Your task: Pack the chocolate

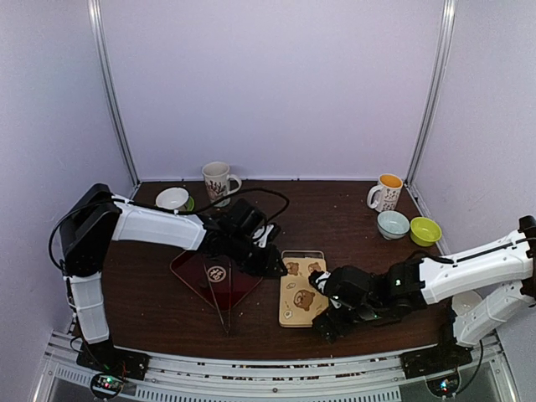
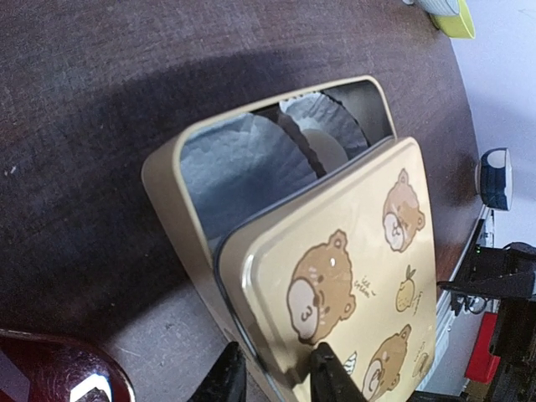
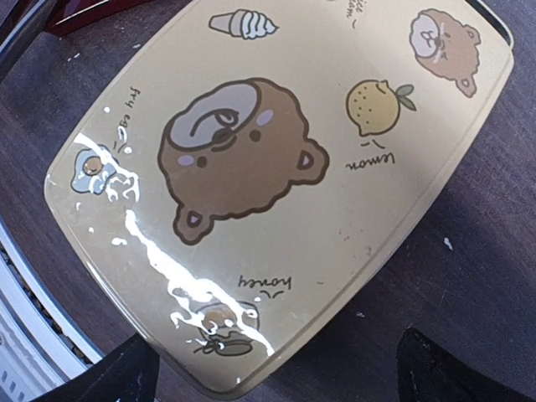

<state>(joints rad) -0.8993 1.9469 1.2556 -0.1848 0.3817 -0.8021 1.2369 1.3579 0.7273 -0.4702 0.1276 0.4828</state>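
Note:
The tan tin (image 2: pixel 172 201) stands open on the table, with white paper liners (image 2: pixel 243 155) inside. In the far liner lies one pale piece that looks like chocolate (image 2: pixel 322 144); other pieces are hidden. The bear-printed lid (image 2: pixel 360 251) lies askew over most of the tin. My left gripper (image 2: pixel 276 377) is partly open at the lid's near corner, one finger on each side of its rim. In the top view the left gripper (image 1: pixel 275 266) is at the upper left corner of the lid (image 1: pixel 301 293). My right gripper (image 3: pixel 276 377) hangs open over the opposite corner of the lid (image 3: pixel 276 167), touching nothing.
A red tray (image 1: pixel 216 276) with a round white emblem lies left of the tin, a thin black stick (image 1: pixel 219 306) across it. At the back stand two mugs (image 1: pixel 219 182) (image 1: pixel 387 193), a white bowl (image 1: pixel 172 198), a blue-grey bowl (image 1: pixel 393 224) and a green bowl (image 1: pixel 425 230).

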